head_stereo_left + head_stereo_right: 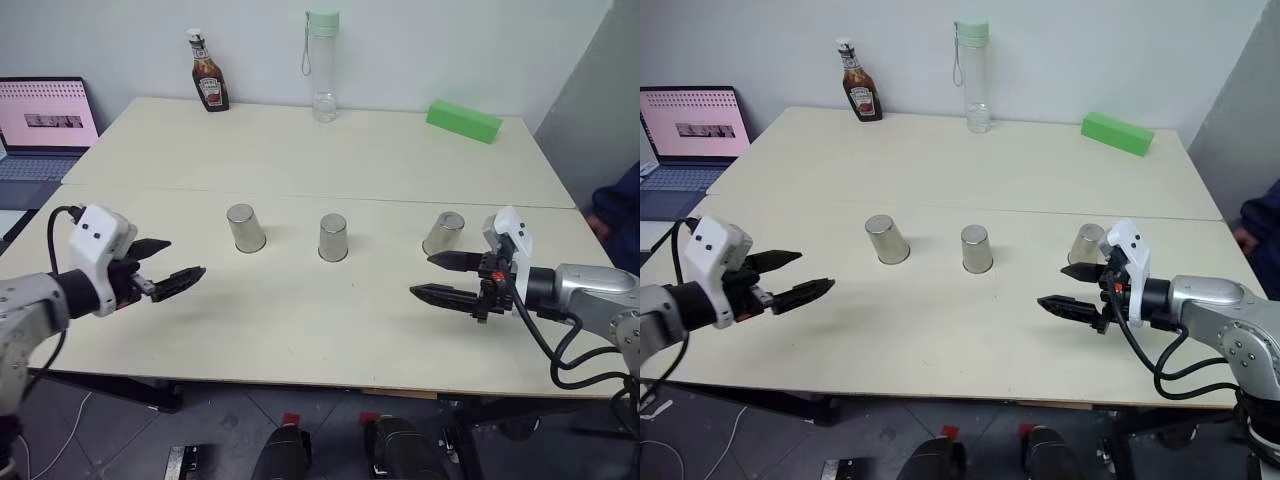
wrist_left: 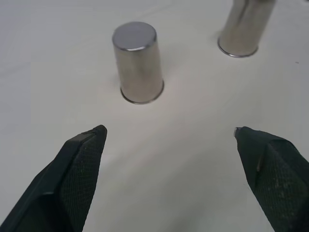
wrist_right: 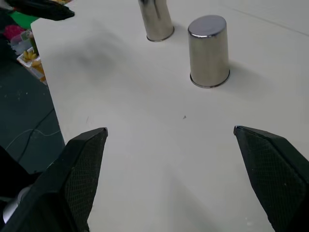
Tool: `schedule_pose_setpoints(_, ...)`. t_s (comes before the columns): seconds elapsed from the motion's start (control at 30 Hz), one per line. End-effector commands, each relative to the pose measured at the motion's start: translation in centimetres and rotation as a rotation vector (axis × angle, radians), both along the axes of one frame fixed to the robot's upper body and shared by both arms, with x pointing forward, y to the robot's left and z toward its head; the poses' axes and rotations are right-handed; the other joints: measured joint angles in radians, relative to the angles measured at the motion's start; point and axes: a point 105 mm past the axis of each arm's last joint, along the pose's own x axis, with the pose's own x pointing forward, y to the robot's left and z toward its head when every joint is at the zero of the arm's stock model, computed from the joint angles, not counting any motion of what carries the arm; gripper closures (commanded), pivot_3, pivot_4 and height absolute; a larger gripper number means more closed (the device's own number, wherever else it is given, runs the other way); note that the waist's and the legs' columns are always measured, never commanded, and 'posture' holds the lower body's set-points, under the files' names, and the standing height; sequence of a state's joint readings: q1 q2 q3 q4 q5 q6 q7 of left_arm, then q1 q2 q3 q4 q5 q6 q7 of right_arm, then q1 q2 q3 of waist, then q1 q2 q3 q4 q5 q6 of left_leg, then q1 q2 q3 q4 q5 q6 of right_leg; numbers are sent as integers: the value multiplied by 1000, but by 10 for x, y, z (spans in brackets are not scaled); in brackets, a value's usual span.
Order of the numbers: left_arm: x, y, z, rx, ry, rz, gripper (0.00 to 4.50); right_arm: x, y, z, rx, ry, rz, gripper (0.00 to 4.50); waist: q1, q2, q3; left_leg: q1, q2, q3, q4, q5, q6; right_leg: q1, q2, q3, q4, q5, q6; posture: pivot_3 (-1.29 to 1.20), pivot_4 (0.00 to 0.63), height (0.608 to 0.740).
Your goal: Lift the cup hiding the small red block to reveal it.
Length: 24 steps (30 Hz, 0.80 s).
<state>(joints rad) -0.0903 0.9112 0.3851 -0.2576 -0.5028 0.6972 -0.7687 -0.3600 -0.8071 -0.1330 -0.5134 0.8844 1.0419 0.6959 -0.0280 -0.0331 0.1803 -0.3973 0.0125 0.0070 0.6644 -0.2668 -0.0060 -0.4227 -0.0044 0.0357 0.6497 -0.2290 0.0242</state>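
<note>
3 cups (image 1: 333, 238) unmarked | ketchup bottle (image 1: 209, 72) label unreadable | both grippers' fingers (image 1: 178, 281) released — empty

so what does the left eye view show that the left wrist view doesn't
Extra in the left eye view: the right cup, the open right gripper, a ketchup bottle, a water bottle, a green block and a laptop.
Extra in the left wrist view: the textured pads of its fingers, close up.
Shared: the left cup, the middle cup, the table and the open left gripper.
</note>
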Motion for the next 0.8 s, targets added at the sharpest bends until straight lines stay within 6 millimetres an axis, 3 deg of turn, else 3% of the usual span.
schedule_pose_setpoints(0.03, 19, -9, -8, 9, -103, 53, 0, -9, 12, 9, -26, -89, 55, 54, 1, 0, 0, 0, 0, 0, 0, 0, 0, 0, 0, 0, 0, 0, 0, 0, 150, 740)
schedule_pose_setpoints(0.2, 52, -26, -33, -52, -166, 151, 0, -12, 16, 4, -21, -79, 69, 54, 11, -2, -2, 0, -1, -1, 1, 0, 0, 2, -1, -1, -1, 4, -3, 0, 150, 740)
schedule_pose_setpoints(0.33, 79, -39, -39, -102, -210, 194, 0, -13, 19, 9, 7, -87, 69, 54, 18, -3, -3, 0, -1, 0, 4, 0, 0, 2, -1, 0, 0, 5, -2, 0, 150, 740)
schedule_pose_setpoints(0.6, 113, -54, -42, -126, -242, 209, 0, -14, 23, 24, 77, -151, 37, 54, 24, -3, -3, -1, -1, 0, 6, 0, 0, 2, 0, 0, 1, 7, -2, 0, 150, 740)
schedule_pose_setpoints(0.8, 123, -55, -43, -141, -247, 197, 0, -20, 26, 26, 63, -190, 35, 54, 23, -3, -3, -2, -1, 0, 6, 0, 0, 2, 1, 0, 0, 7, -2, 0, 150, 740)
